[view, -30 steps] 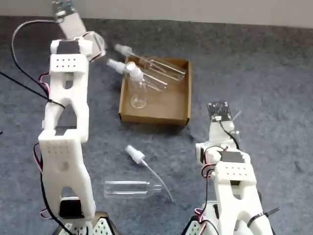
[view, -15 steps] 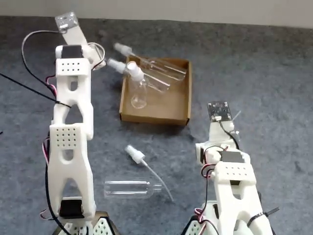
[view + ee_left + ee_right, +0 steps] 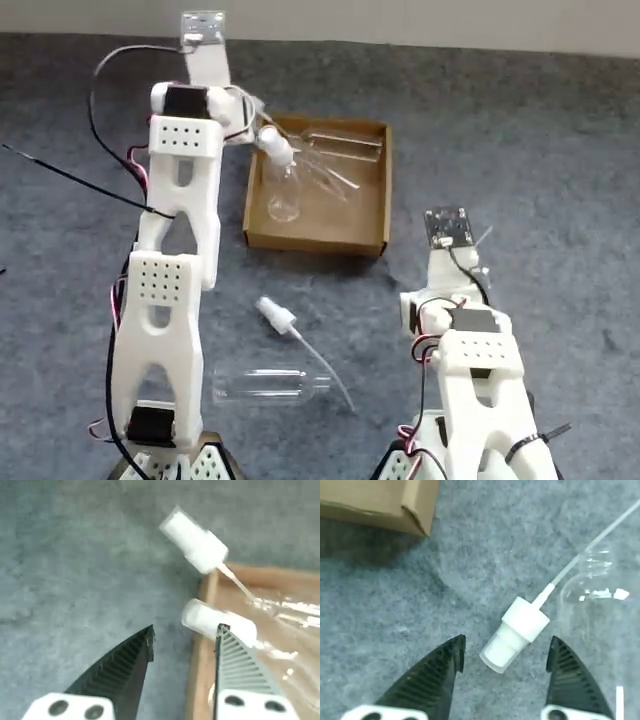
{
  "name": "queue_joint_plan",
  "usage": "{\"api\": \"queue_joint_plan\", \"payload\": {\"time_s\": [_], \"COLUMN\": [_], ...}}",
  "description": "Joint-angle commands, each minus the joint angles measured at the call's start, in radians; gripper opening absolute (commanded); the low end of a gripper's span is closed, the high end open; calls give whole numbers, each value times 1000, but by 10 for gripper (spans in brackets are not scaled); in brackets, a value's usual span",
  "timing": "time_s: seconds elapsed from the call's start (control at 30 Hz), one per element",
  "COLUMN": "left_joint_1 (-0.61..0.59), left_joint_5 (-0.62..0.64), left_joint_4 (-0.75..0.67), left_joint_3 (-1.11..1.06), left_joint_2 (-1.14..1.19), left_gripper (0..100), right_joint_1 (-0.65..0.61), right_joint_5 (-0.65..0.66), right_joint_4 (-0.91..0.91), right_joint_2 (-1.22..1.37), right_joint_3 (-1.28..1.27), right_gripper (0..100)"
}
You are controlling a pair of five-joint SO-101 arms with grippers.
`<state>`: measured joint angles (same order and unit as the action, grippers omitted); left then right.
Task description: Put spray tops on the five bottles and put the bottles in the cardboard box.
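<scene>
The cardboard box (image 3: 365, 215) lies in the middle of the grey carpet and holds clear bottles (image 3: 335, 150) with white spray tops (image 3: 275, 146). My left gripper (image 3: 186, 627) is open above the box's far left corner (image 3: 200, 655). One bottle's top (image 3: 212, 621) touches the inside of one finger, and another top (image 3: 196, 541) lies beyond. A loose spray top (image 3: 277, 314) with a long tube lies on the carpet in front of the box, beside an uncapped bottle (image 3: 265, 385). My right gripper (image 3: 507, 640) hangs open over another loose spray top, with another bottle's neck (image 3: 590, 587) close by.
The left arm (image 3: 180, 200) stretches from the table's near edge to the box's far left corner. The right arm (image 3: 470, 350) stands folded at the near right. Bare carpet lies to the right of the box and along the far side.
The left arm has swung right, bringing its gripper over the box's far left corner. The two bottle tops that stuck out there have shifted toward the box. The right arm has kept still.
</scene>
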<state>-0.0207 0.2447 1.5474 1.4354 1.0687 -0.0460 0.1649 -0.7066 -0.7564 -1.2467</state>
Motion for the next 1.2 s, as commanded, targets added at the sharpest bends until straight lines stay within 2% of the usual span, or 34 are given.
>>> {"api": "queue_joint_plan", "payload": {"time_s": [0.0, 0.2, 0.6, 0.77, 0.93, 1.07, 1.17], "left_joint_1": [33, 54, 67, -42, -82, -81, -45], "left_joint_5": [-37, -206, -204, -206, -235, -281, -285], "left_joint_4": [26, 51, 69, 69, 236, 244, 242], "left_joint_3": [47, 62, 228, 226, 220, 42, -295], "left_joint_2": [-19, -33, -65, -251, -466, -644, -849], "left_gripper": [160, 160, 160, 160, 165, 162, 162], "right_joint_1": [10, 10, 10, 10, 10, 10, 10], "right_joint_5": [11, 11, 11, 11, 11, 11, 11], "right_joint_4": [18, 42, 99, 101, 101, 101, 101], "right_joint_2": [-22, -21, -21, -21, -21, -21, -21], "right_joint_3": [1, -4, -45, -45, -45, -45, -45], "right_gripper": [221, 221, 221, 221, 221, 221, 221]}}
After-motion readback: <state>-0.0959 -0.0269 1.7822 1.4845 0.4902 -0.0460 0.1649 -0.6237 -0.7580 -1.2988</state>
